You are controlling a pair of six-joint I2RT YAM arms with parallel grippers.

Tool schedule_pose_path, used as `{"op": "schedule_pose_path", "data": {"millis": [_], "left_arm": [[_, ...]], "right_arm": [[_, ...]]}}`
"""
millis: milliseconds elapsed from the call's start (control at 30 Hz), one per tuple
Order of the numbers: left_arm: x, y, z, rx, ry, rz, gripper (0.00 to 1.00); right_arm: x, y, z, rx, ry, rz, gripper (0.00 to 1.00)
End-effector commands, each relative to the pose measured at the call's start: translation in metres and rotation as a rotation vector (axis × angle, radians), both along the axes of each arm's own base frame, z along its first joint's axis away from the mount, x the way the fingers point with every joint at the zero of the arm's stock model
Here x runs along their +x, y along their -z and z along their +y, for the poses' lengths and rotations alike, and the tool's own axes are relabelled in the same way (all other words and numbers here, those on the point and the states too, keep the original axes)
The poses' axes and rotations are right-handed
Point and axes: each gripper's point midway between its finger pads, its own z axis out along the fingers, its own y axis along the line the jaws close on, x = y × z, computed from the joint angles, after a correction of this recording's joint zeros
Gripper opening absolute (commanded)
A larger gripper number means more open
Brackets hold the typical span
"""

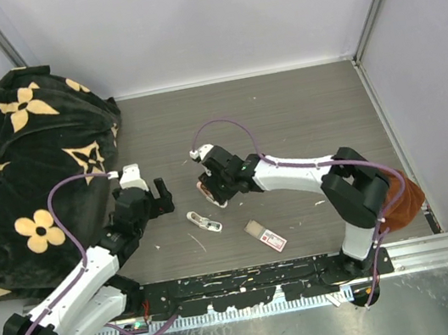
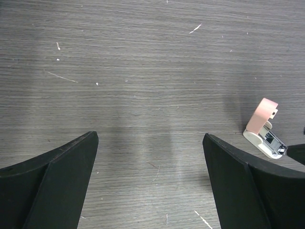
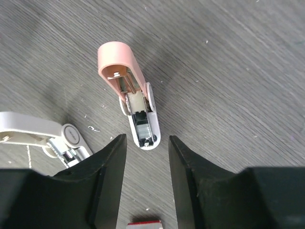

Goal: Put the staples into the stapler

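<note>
Top external view first: the staple box [image 1: 265,235], red-and-white label up, lies flat on the grey wood table [image 1: 301,112], near-right of the right gripper [image 1: 213,188] and clear of it, touched by nothing. Just to its left lies a white stapler [image 1: 204,220], swung open, between the two arms. The right gripper hangs low over a pink stapler [image 1: 203,191], which is farther out on the table than the box.

Right wrist view now: the pink stapler [image 3: 136,107] lies open, lid tipped up at the far end, silvery channel showing; whether any staples sit in it I cannot tell. The right gripper [image 3: 147,143] has its jaws parted, the stapler's near tip just between the fingertips [image 3: 116,148] with table visible on both sides, so no pinch. The white stapler [image 3: 43,136] lies to the left, and a red sliver of the staple box [image 3: 144,223] peeks in at the bottom edge, behind the fingers.

Left wrist view: the left gripper [image 2: 150,143] is spread wide over bare table, holding nothing, with the pink stapler [image 2: 264,129] off to its right. A black flowered blanket [image 1: 34,165] is heaped far left.
</note>
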Motion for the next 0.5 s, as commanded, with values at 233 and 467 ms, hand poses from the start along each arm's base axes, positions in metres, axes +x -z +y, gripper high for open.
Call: {"op": "schedule_pose_path", "data": {"millis": [233,467], "left_arm": [[0.007,-0.020,-0.007,-0.043,0.023,-0.075,0.94],[-0.015,-0.038,-0.024,-0.163,0.085,0.001,0.94]], "right_arm": [[-0.005,-0.076,-0.023,0.211,0.089,-0.179,0.56],[-0.043,-0.076,-0.024,0.414,-0.007,-0.199,0.58]]}}
